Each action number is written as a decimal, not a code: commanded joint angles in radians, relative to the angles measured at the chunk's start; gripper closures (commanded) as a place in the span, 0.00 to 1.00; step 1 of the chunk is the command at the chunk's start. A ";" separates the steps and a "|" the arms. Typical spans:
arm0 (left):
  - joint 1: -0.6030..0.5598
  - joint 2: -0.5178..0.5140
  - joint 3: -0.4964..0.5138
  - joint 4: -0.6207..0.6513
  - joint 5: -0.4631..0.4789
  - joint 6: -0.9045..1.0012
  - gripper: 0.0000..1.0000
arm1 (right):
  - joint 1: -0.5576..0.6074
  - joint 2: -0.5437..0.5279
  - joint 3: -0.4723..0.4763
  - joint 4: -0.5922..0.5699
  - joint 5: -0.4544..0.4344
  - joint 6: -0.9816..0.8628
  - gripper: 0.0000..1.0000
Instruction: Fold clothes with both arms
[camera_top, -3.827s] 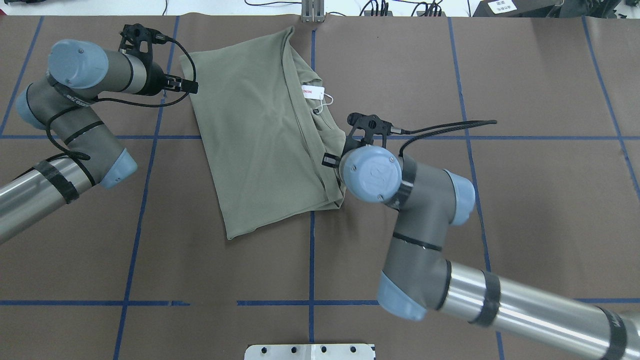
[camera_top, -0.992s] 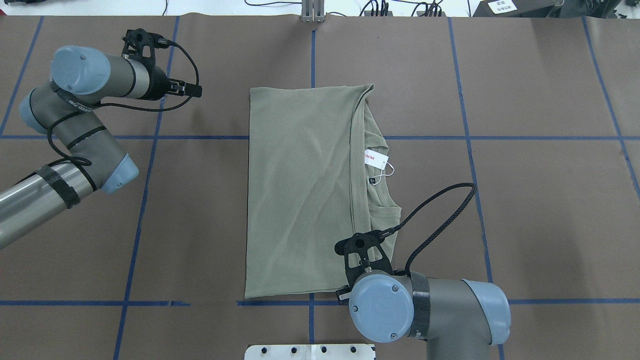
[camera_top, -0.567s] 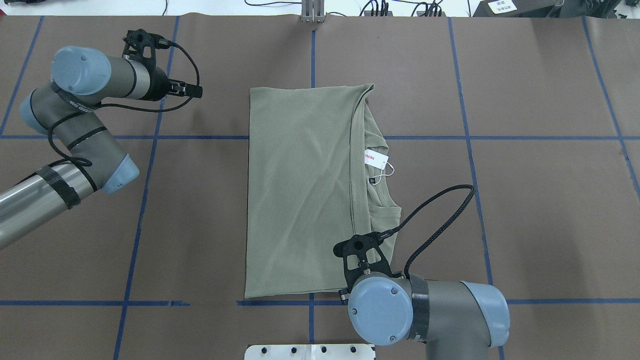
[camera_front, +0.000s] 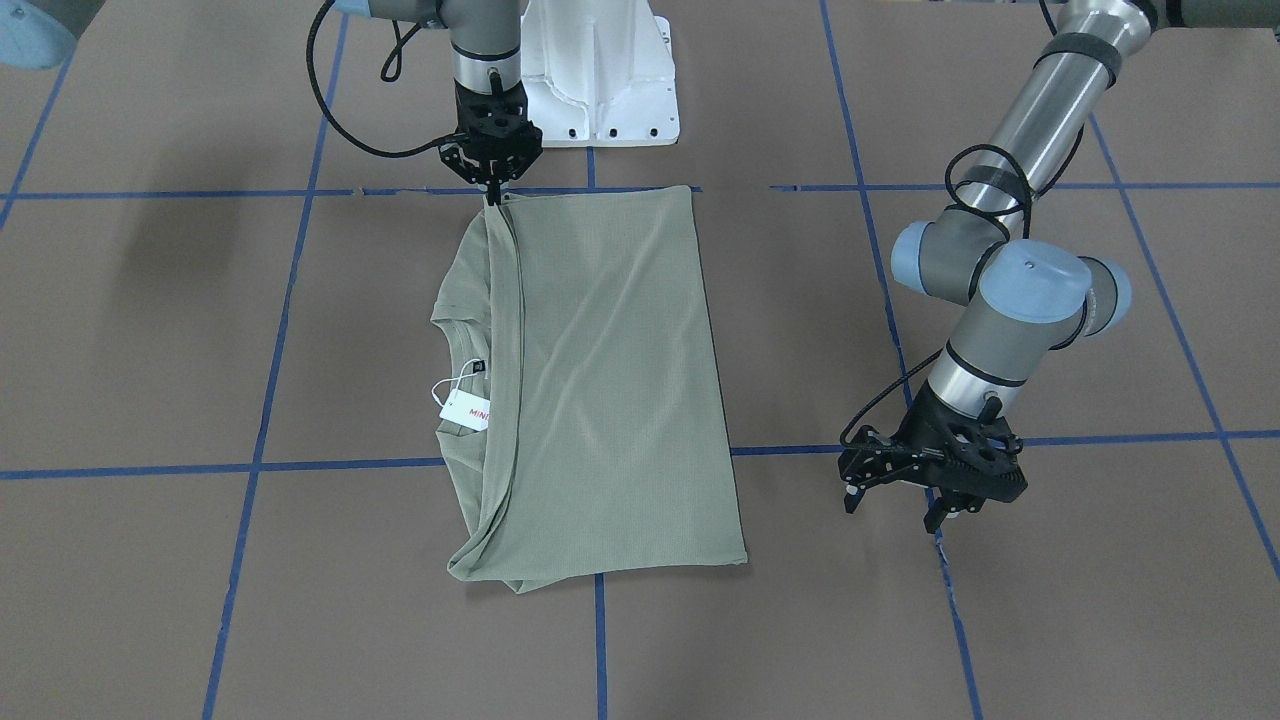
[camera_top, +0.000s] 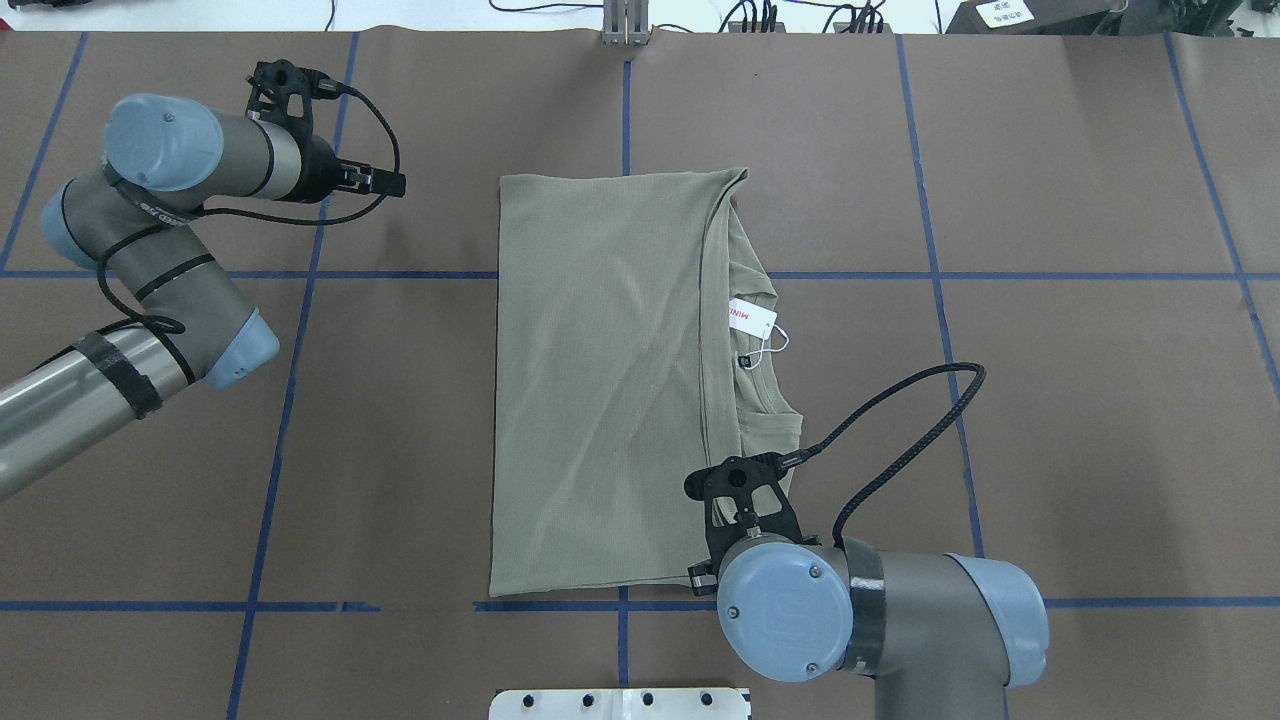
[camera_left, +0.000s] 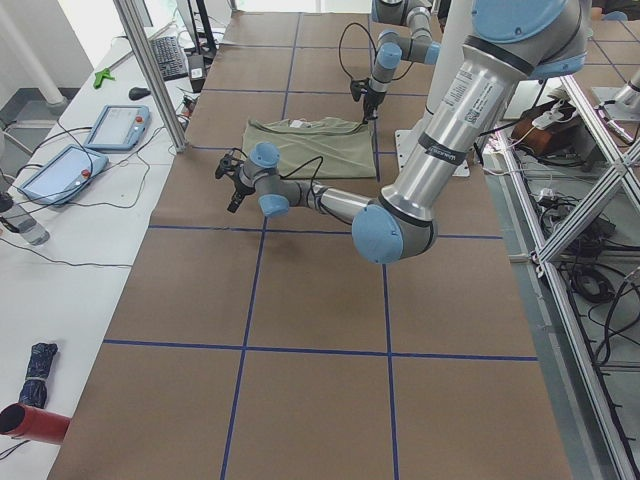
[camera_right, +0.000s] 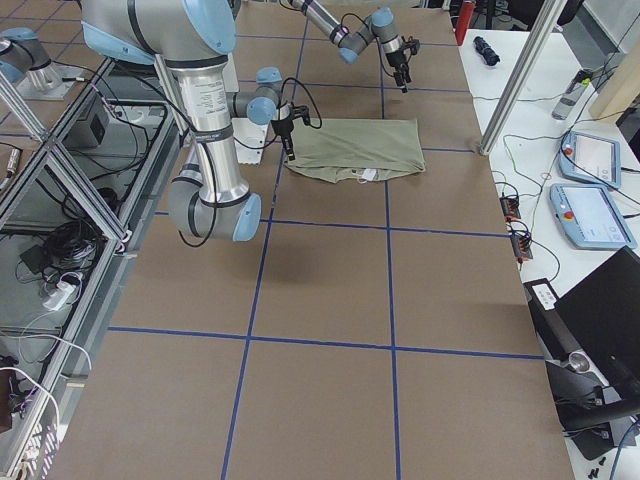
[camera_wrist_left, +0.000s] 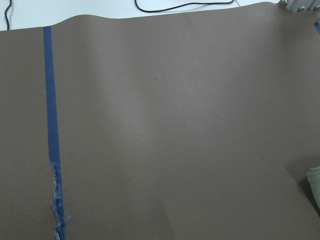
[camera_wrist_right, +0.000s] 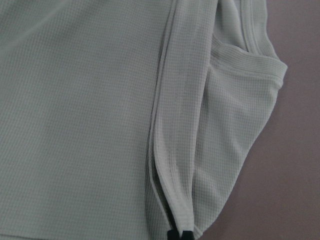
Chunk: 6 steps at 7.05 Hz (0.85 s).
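At the shirt's corner nearest the robot's base, the right gripper (camera_front: 492, 190) stands upright with its fingertips (camera_wrist_right: 178, 233) closed on the stacked, ribbed edges of the olive-green knit shirt (camera_front: 600, 380). The wrist view shows several layers running into that pinch.

The shirt lies flat as a long rectangle on the brown table cover (camera_front: 200, 330). The collar side is open toward the right arm, and the white hang tag (camera_front: 465, 410) with red lettering pokes out there.

The left gripper (camera_front: 893, 505) hangs over bare cover beyond the shirt's other long side, well apart from the cloth. Its fingers are spread and hold nothing. Its wrist camera sees mostly brown cover and a blue tape line (camera_wrist_left: 50, 125), with only a sliver of fabric at the frame's edge.

The lengthwise fold is not done yet, as the upper layer's edge is still being drawn out over the tag side, and a crosswise fold probably remains after it.

- The right gripper should then take every layer in its pinch, so the inner flap does not slide out.
- The left gripper should take the matching corner at the same short end, not a single ply.
- Both should lift evenly and lay that end square on the far end.
- The tag is best tucked inside.

No bin, basket or tray shows on the table, and the shirt rests directly on the cover.
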 joint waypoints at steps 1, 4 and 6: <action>0.000 0.000 0.001 0.000 0.000 0.002 0.00 | -0.010 -0.069 0.027 0.005 -0.009 0.196 1.00; 0.003 0.002 0.001 0.000 0.000 0.000 0.00 | -0.107 -0.098 0.043 0.013 -0.100 0.480 1.00; 0.008 0.015 0.001 -0.035 0.000 -0.004 0.00 | -0.127 -0.094 0.042 0.013 -0.130 0.495 0.01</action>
